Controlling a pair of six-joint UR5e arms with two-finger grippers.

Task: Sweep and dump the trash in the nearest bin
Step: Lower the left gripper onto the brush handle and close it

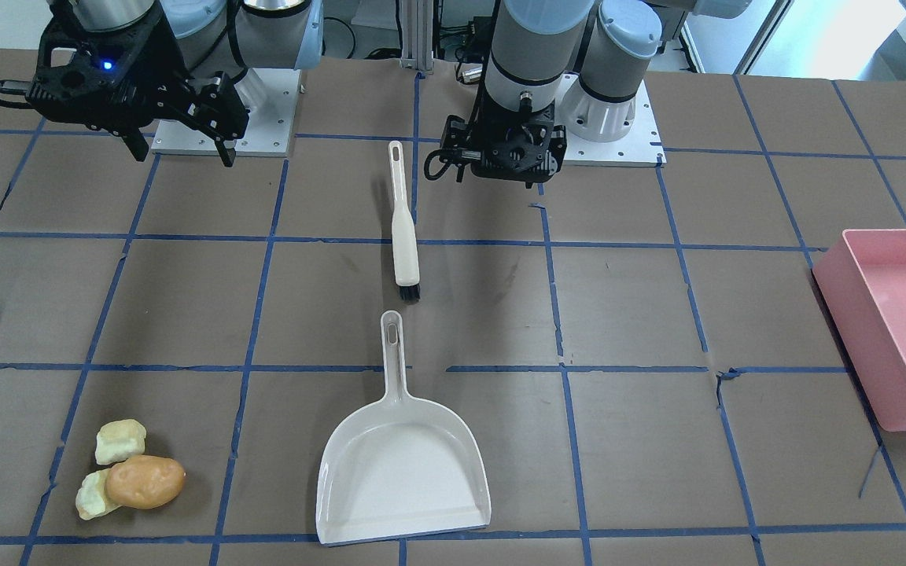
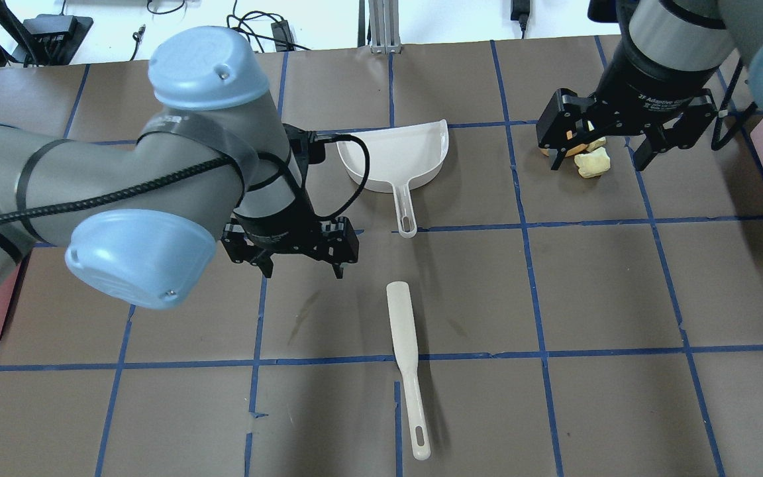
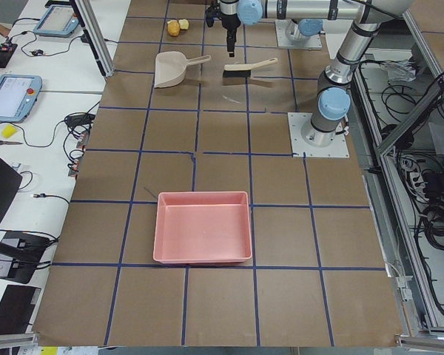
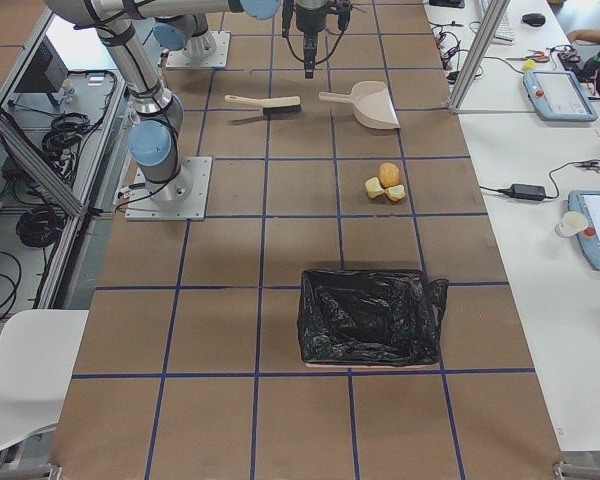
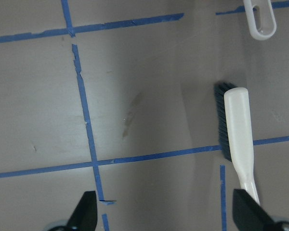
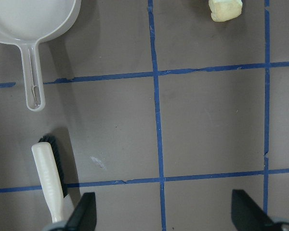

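The trash is a tan-brown potato lump [image 1: 145,481] with two pale yellow-green chunks [image 1: 119,440] beside it, on the table's far side from the robot. A white brush [image 1: 403,228] with black bristles lies mid-table. A white dustpan [image 1: 403,472] lies beyond it, its handle toward the brush. My left gripper [image 2: 303,270] is open and empty, hovering beside the brush [image 5: 238,134]. My right gripper [image 1: 183,153] is open and empty, held high. Its wrist view shows the dustpan [image 6: 29,19], the brush [image 6: 48,178] and one chunk [image 6: 225,9].
A pink bin [image 1: 901,322] stands on the table toward my left end. A bin lined with a black bag [image 4: 370,315] stands toward my right end, nearer the trash [image 4: 385,182]. The table is brown with blue tape grid lines.
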